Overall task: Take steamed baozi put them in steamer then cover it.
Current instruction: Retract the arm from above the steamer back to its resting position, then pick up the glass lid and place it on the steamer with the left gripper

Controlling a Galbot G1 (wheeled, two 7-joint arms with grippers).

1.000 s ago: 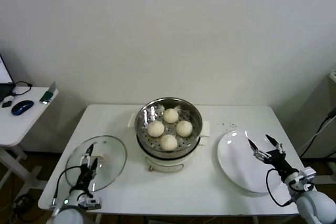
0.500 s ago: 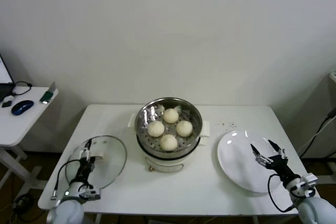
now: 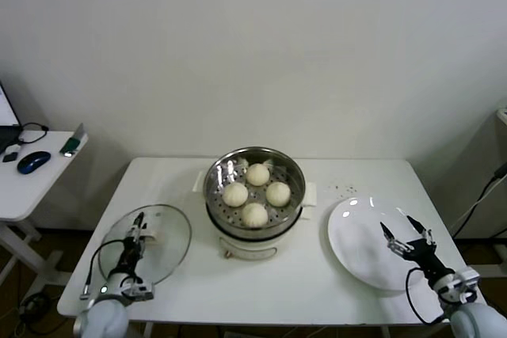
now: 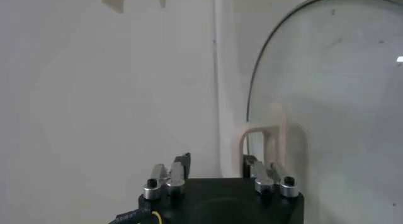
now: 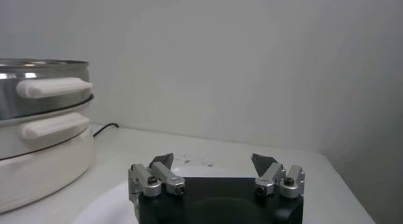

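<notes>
All four steamed baozi point(image 3: 255, 194) already sit on the perforated tray inside the steamer point(image 3: 255, 231), which stands mid-bench, so what remains, by my reading, is the cover point(image 3: 164, 237). That glass lid lies flat on the bench point(image 3: 261, 290) to the steamer's left, near the robot's edge, and the left end effector point(image 3: 135, 240) hovers right over it, pointing away from the robot. The relation that matters is the cream handle point(image 4: 269, 132): in the left wrist view it stands at the right finger, off to the right of the gap. Its long axis cannot be read for certain from here (the head view shows it only as a pale patch beside the fingers). The left jaws stand at a middling gap with nothing between them; no grip on the handle shows yet. The right end effector point(image 3: 407, 237) waits over the emptied white plate point(image 3: 356, 251), jaws spread wide and holding nothing, well apart from the lid. The left arm is plainly the nearer one for the lift.
</notes>
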